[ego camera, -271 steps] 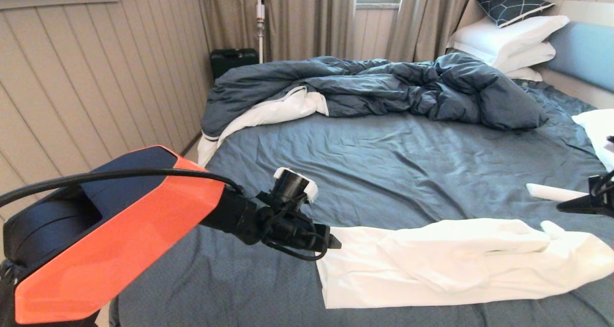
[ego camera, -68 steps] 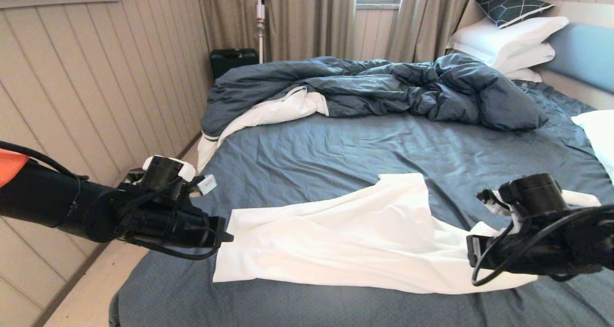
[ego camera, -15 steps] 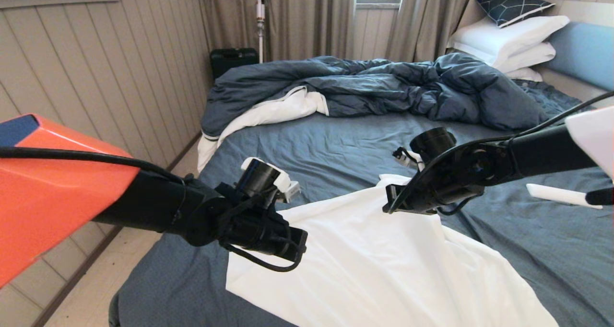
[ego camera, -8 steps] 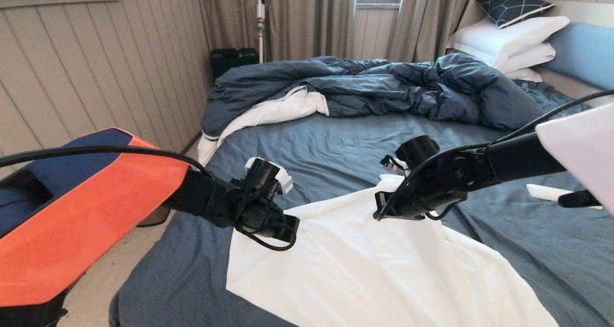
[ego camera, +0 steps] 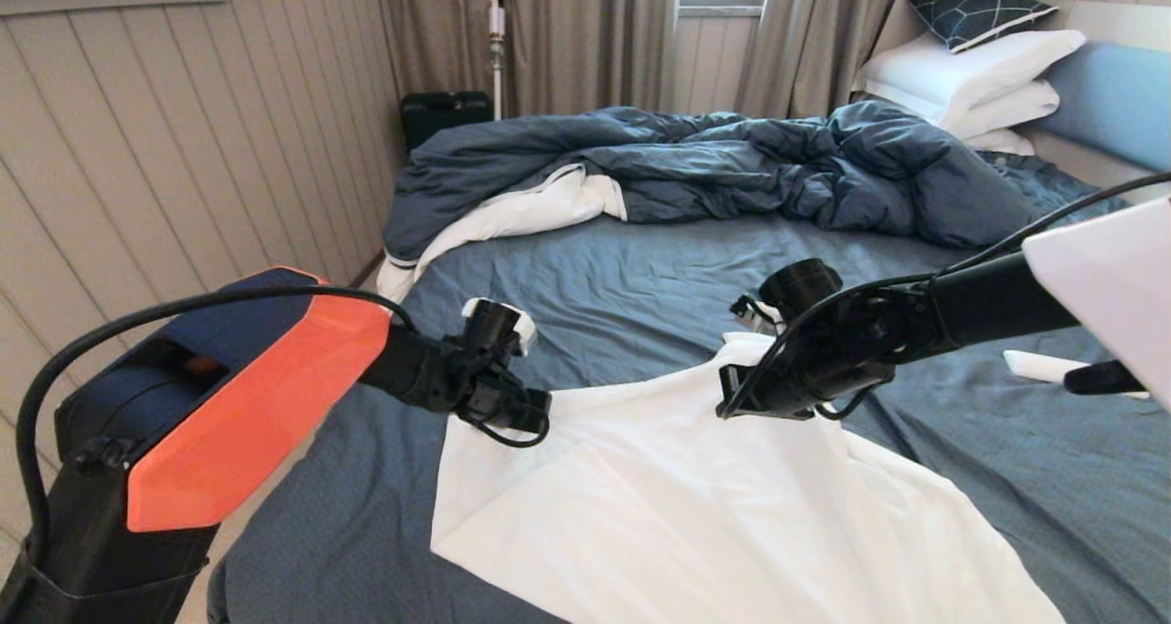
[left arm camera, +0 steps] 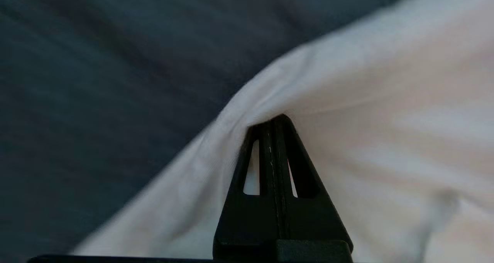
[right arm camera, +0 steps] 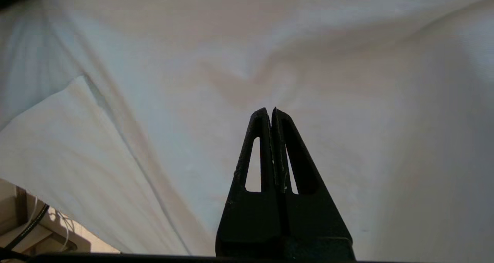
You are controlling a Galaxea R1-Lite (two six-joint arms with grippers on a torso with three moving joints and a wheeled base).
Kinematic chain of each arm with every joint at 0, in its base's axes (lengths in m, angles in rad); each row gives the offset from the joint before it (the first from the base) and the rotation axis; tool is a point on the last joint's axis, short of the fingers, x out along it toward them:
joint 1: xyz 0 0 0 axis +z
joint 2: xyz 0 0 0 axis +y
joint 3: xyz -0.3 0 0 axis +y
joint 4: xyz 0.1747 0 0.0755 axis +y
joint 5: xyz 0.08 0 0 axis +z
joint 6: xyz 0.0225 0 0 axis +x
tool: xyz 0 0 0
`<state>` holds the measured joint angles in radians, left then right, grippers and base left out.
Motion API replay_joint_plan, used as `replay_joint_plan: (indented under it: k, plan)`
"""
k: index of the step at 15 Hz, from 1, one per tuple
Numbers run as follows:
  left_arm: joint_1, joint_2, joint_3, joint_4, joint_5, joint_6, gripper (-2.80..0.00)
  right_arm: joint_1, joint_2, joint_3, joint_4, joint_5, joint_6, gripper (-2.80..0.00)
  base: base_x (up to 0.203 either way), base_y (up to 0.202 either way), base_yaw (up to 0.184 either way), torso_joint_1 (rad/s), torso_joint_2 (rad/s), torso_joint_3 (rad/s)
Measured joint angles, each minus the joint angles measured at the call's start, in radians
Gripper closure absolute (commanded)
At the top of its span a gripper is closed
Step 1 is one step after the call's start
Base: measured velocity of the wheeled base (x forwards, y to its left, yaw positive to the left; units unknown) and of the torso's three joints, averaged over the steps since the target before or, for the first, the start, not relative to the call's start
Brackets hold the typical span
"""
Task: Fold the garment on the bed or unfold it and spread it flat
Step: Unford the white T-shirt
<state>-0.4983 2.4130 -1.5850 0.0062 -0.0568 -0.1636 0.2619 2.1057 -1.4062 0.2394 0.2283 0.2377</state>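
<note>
The garment (ego camera: 732, 514), a large white shirt, lies over the near part of the bed (ego camera: 640, 276) on its slate-blue sheet. Its far edge is raised between both grippers. My left gripper (ego camera: 544, 411) is shut on the garment's left corner, and the cloth (left arm camera: 347, 101) bunches at the pressed-together tips of that gripper (left arm camera: 276, 120). My right gripper (ego camera: 729, 403) is shut on the far edge near a small peak of cloth. In the right wrist view the gripper (right arm camera: 270, 112) has its jaws together against white cloth (right arm camera: 193, 81). The left side folds under into a crease.
A rumpled dark blue duvet (ego camera: 732, 166) with a white lining fills the far half of the bed. White pillows (ego camera: 970, 66) are stacked by the blue headboard (ego camera: 1116, 102). A panelled wall (ego camera: 183, 148) runs along the left, with a black case (ego camera: 445, 116) in the corner.
My left gripper has carried its corner of the garment farther over the bed, away from me, and a crease has formed on the left. The right gripper has moved lower and toward the middle of the bed.
</note>
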Motion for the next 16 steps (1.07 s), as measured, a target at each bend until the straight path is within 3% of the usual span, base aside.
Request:
replay_joint_plan:
  k: [8,13,16]
  plan:
    - [0.097,0.04,-0.261,0.097,0.034,0.024,0.0,0.003,0.0,0.006,0.0,-0.001,0.0,0.0,0.0,0.0,0.0,0.0,0.0,0.0]
    - [0.095,-0.017,-0.242,0.105,0.035,-0.01,0.0,0.002,-0.004,0.006,0.0,-0.001,-0.001,0.0,0.0,0.0,0.0,0.0,0.0,0.0]
    - [0.036,-0.076,-0.085,0.097,0.037,-0.025,0.0,0.002,-0.006,0.004,0.0,-0.001,-0.001,0.0,0.0,0.0,0.0,0.0,0.0,0.0]
